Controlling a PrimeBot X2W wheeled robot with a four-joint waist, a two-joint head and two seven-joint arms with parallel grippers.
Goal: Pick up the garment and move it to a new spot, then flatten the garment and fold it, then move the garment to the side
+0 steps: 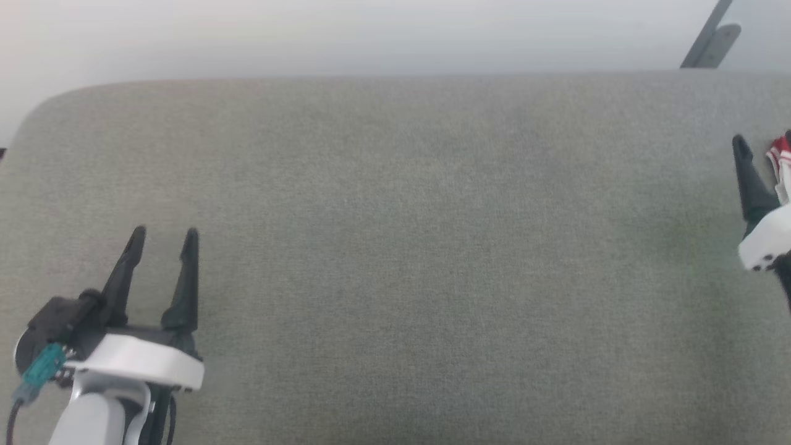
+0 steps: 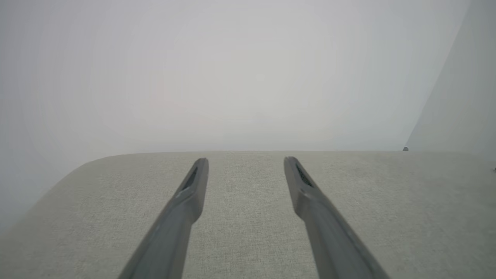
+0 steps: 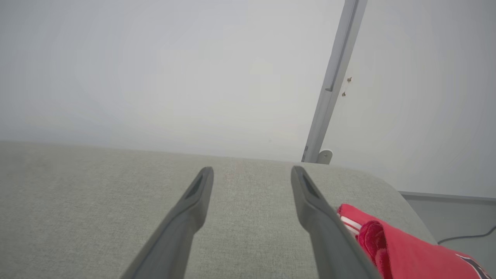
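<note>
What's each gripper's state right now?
Left gripper: open, holding nothing.
Right gripper: open, holding nothing; the garment lies beside it.

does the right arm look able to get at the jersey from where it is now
Probably yes: the right gripper is open and the jersey lies right beside it on the grey cushion, with nothing between them; a short sideways shift, with the gripper tilted down and lowered, should do.

Grey fabric surface (image 1: 395, 247), pale wall (image 1: 371, 31), grey pole (image 3: 333, 77)
</note>
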